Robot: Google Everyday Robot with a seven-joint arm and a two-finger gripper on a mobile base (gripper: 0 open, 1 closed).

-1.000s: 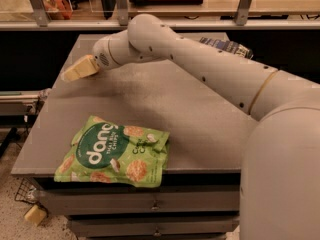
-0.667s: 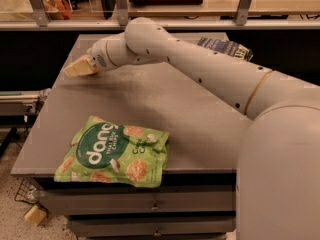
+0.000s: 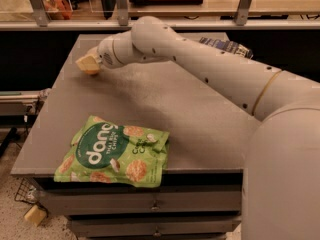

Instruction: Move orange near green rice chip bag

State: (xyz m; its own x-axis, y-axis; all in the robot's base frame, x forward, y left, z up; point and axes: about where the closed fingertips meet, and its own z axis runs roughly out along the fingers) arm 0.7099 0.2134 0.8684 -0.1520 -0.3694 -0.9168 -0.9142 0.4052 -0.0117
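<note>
The claw [image 3: 89,64] hovers low over the far-left corner of the tabletop [image 3: 200,119], at the end of the arm that reaches across from the right. Whether it is open, closed or holding anything cannot be told. An orange shows at the claw, between its fingers. The green rice chip bag [image 3: 115,154] lies flat at the near-left edge, its lower edge just overhanging the front, its long axis running roughly left to right. From the claw, the bag lies straight toward the front edge and slightly right, well apart. A dark blue bag [image 3: 227,46] sits at the far right.
</note>
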